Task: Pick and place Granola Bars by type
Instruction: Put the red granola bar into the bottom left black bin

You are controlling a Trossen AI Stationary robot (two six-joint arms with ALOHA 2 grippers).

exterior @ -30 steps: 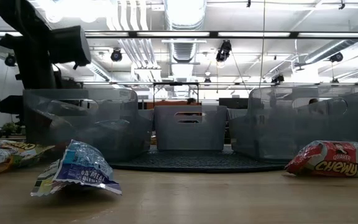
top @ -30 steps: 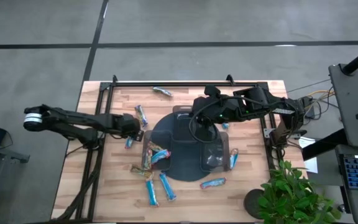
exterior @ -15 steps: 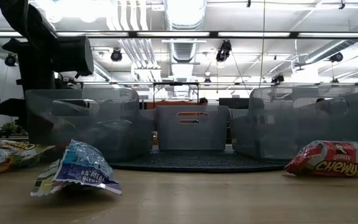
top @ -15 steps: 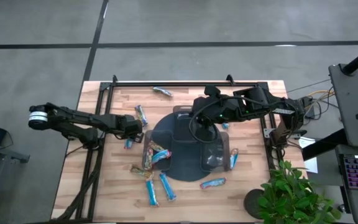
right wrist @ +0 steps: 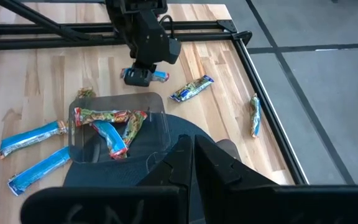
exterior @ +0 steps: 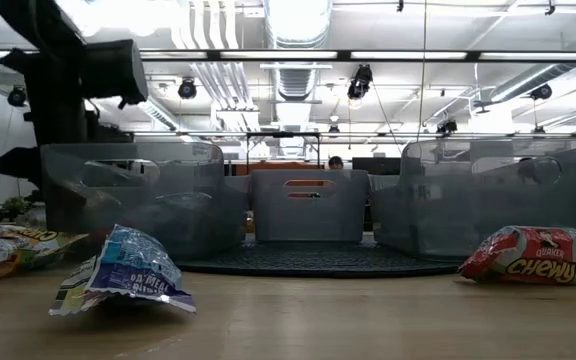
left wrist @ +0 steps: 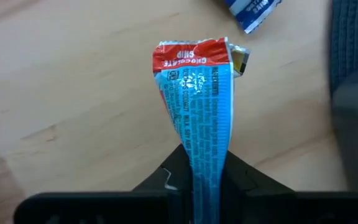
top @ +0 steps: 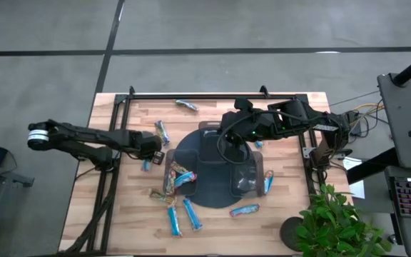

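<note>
My left gripper point(top: 157, 151) stands left of the dark round tray point(top: 209, 187), pointing steeply down, shut on a light blue granola bar point(left wrist: 197, 106) with a red end. My right gripper point(top: 227, 140) hangs shut over the tray's far part, touching nothing. Several more bars lie flat on the wood: two at the far left point(top: 163, 132) point(top: 186, 106), two blue ones near the front point(top: 175, 220) point(top: 193, 213), two at the right point(top: 244, 210) point(top: 268, 182). Some lie in a clear bin point(top: 179, 176) on the tray. My left gripper pinches the blue bar's plain end point(left wrist: 205, 177) between its two fingers, coming from above and pointing steeply down. The wrapper is squeezed narrow at the fingers and widens toward its red end point(left wrist: 191, 55). Whether that red end touches the wood, I cannot tell.
Clear bins point(exterior: 128, 195) point(exterior: 498, 195) stand on the tray. A black frame rail point(top: 191, 95) runs along the table's far edge and down its left side. A potted plant point(top: 337, 221) stands at the near right corner. In the low view a red bar point(exterior: 533, 255) and a blue bar point(exterior: 123, 270) lie in front.
My left arm dipped a little toward the table and came back up to about where it was. The right arm has kept still.
</note>
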